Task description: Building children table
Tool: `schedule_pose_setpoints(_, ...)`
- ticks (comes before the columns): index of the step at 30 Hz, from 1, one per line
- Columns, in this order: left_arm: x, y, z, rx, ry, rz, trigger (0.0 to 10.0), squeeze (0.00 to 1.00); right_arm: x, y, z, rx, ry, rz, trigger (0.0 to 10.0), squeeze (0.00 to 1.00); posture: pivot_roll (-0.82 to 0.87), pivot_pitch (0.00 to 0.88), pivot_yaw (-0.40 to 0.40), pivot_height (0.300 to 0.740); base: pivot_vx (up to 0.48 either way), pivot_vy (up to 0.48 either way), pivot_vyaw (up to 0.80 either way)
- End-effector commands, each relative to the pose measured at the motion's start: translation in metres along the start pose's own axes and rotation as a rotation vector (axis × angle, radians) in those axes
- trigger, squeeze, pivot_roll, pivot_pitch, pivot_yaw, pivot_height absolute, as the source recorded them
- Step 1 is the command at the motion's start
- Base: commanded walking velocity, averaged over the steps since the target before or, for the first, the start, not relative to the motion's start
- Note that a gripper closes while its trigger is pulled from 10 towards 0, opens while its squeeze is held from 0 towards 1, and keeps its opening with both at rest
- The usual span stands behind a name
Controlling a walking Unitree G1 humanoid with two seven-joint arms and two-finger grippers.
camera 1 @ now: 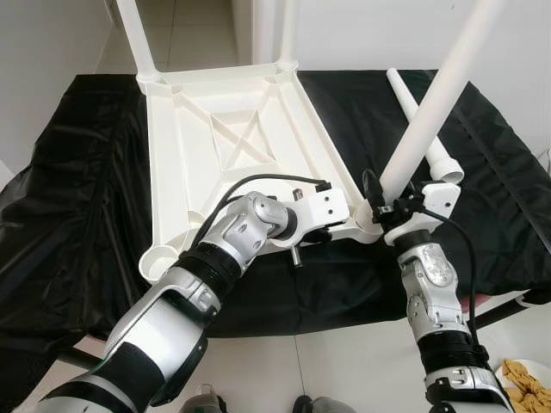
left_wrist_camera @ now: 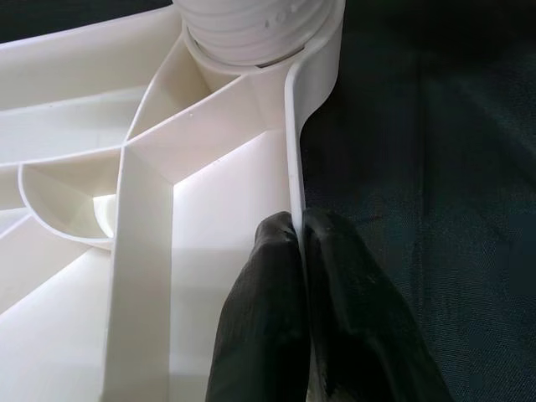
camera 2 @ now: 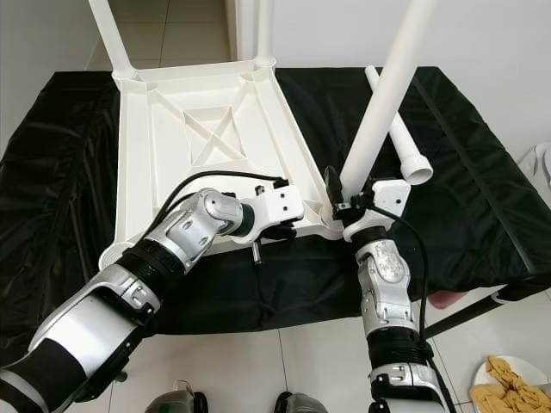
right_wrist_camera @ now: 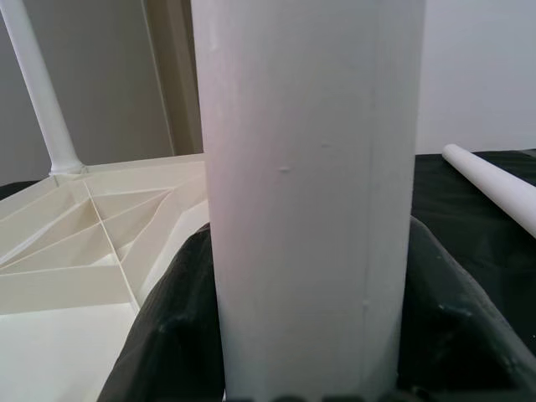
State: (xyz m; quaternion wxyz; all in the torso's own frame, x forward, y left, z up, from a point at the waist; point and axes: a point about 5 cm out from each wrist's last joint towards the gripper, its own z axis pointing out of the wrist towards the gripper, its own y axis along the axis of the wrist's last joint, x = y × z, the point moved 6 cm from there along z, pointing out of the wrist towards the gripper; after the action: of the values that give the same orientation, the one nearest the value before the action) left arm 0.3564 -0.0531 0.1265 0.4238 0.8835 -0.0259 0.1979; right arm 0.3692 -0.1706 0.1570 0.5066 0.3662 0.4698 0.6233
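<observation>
White tabletop lies upside down on the black cloth, centre-left of frame. Left gripper is pinched on its near edge rim. Right gripper is clamped round a leg at the near right corner socket. Spare leg lies on the cloth, upper right.

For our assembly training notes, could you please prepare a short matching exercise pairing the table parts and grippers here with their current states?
Things:
1. left gripper
2. right gripper
3. loose leg
4. near-left socket

States:
A. lying on the black cloth
B. without a leg
C. pinching the tabletop's edge rib
D. gripping a leg at the near-right corner

Pairs: 1-C, 2-D, 3-A, 4-B
</observation>
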Motion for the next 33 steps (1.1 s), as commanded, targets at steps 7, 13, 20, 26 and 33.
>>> schedule_pose_setpoints(7, 0.029, 0.004, -0.018, 0.010, 0.127, 0.049, 10.0, 0.00, 0.014, -0.106, -0.074, 0.424, 0.018, 0.071, 10.0, 0.00, 0.03, 0.081, 0.027, 0.740, 0.000, 0.000, 0.00)
schedule_pose_setpoints(13, 0.029, 0.005, -0.018, 0.009, 0.126, 0.049, 10.0, 0.00, 0.020, -0.102, -0.076, 0.394, 0.050, 0.053, 10.0, 0.00, 0.03, 0.087, 0.026, 0.740, 0.000, 0.000, 0.00)
schedule_pose_setpoints(20, 0.030, 0.005, -0.019, 0.010, 0.128, 0.050, 10.0, 0.00, 0.024, -0.101, -0.077, 0.381, 0.070, 0.050, 10.0, 0.00, 0.03, 0.087, 0.025, 0.740, 0.000, 0.000, 0.00)
schedule_pose_setpoints(26, 0.031, 0.006, -0.019, 0.008, 0.129, 0.052, 10.0, 0.00, 0.026, -0.098, -0.078, 0.364, 0.084, 0.029, 10.0, 0.00, 0.03, 0.088, 0.027, 0.740, 0.000, 0.000, 0.00)
schedule_pose_setpoints(33, 0.031, 0.006, -0.019, 0.007, 0.128, 0.055, 10.0, 0.00, 0.030, -0.096, -0.080, 0.347, 0.105, 0.016, 10.0, 0.00, 0.03, 0.089, 0.029, 0.740, 0.000, 0.000, 0.00)
